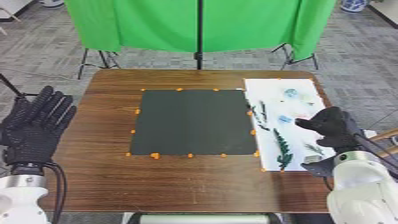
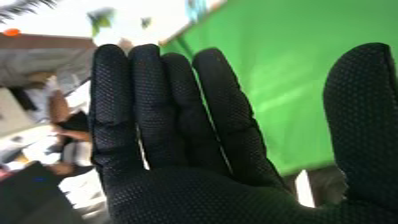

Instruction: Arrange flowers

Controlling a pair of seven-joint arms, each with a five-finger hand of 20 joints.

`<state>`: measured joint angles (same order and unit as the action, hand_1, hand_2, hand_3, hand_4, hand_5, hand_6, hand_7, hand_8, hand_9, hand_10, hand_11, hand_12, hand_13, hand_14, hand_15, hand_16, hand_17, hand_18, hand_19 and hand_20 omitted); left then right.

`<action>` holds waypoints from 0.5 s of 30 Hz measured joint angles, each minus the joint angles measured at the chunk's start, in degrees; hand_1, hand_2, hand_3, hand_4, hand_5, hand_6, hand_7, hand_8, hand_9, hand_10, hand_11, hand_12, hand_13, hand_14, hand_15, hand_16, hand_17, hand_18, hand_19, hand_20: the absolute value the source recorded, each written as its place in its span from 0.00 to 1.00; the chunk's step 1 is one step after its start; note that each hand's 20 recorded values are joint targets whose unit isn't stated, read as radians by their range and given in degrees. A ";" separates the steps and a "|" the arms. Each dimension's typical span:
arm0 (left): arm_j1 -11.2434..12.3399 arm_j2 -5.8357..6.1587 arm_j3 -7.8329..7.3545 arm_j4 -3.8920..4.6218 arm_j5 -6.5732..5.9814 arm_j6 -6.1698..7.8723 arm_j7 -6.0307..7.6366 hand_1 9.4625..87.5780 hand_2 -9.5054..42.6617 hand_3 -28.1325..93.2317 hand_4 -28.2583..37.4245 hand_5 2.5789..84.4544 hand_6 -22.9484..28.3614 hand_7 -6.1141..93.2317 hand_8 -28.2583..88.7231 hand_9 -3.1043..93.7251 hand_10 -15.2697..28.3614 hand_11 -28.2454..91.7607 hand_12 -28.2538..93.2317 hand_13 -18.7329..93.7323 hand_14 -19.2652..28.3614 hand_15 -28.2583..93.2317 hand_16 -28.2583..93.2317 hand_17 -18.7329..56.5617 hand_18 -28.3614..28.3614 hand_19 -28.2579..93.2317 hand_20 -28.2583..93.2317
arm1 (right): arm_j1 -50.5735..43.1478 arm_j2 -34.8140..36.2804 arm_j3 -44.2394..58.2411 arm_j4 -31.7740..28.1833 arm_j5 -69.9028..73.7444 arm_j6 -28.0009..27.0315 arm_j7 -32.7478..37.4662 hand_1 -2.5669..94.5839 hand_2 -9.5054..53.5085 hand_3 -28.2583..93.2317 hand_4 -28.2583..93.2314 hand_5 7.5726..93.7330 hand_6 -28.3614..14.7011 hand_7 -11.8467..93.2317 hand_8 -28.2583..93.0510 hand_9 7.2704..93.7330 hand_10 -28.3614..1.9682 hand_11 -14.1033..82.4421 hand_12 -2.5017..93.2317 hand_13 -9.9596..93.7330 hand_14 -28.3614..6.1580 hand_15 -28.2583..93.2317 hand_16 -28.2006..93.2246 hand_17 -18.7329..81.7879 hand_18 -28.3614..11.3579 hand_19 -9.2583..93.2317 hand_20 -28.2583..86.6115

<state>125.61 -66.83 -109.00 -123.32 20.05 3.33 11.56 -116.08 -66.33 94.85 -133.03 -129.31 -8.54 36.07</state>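
Note:
In the head view, my right hand (image 1: 330, 129) is over the right part of the white sheet (image 1: 266, 92), near blue flowers (image 1: 285, 119). A long green leafy stem (image 1: 282, 149) lies on the sheet's lower part, and dark thin sprigs (image 1: 260, 114) lie along its left side. Another blue flower (image 1: 290, 93) rests farther up. My left hand (image 1: 37, 127) is at the table's left edge, fingers straight. In the right wrist view, my right hand (image 2: 191, 192) has straight fingers and its thumb apart, holding nothing.
A dark square mat (image 1: 194, 122) with orange dots around it lies mid-table on the brown wooden table (image 1: 195, 185). Behind the table hangs a green cloth (image 1: 151, 25) on stands.

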 measured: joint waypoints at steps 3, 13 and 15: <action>0.02 0.00 0.00 0.00 -0.14 0.04 0.01 0.26 0.36 0.83 0.09 0.51 0.63 0.13 0.18 0.43 0.67 0.35 0.33 0.44 0.69 0.41 0.20 0.22 0.73 0.43 0.35 | 0.04 -0.06 -2.15 1.14 -0.04 -1.59 -0.55 0.31 0.00 0.83 0.00 0.54 0.46 0.41 0.14 0.53 0.24 0.45 0.27 0.55 0.29 0.62 0.37 0.39 0.12 0.73 0.44; -0.19 0.23 0.01 0.27 -1.83 1.47 0.15 0.26 0.38 0.83 0.09 0.50 0.63 0.13 0.18 0.43 0.67 0.35 0.33 0.44 0.68 0.41 0.20 0.22 0.73 0.44 0.35 | 2.21 1.01 -11.43 5.90 -9.51 1.09 1.33 0.38 0.00 0.83 0.00 0.57 0.46 0.40 0.14 0.56 0.24 0.47 0.27 0.57 0.29 0.64 0.36 0.43 0.08 0.84 0.47; -0.28 0.23 0.01 0.42 -1.92 1.69 0.15 0.26 0.38 0.83 0.09 0.51 0.63 0.14 0.18 0.43 0.67 0.35 0.33 0.44 0.68 0.41 0.20 0.22 0.73 0.44 0.35 | 2.85 1.10 -12.72 7.40 -13.98 1.22 1.45 0.39 0.00 0.83 0.00 0.57 0.46 0.40 0.14 0.56 0.23 0.47 0.27 0.58 0.29 0.64 0.36 0.44 0.07 0.85 0.47</action>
<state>125.32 -66.60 -108.99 -122.90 18.13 5.02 11.71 -113.22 -65.23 82.13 -125.62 -143.29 -7.31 37.51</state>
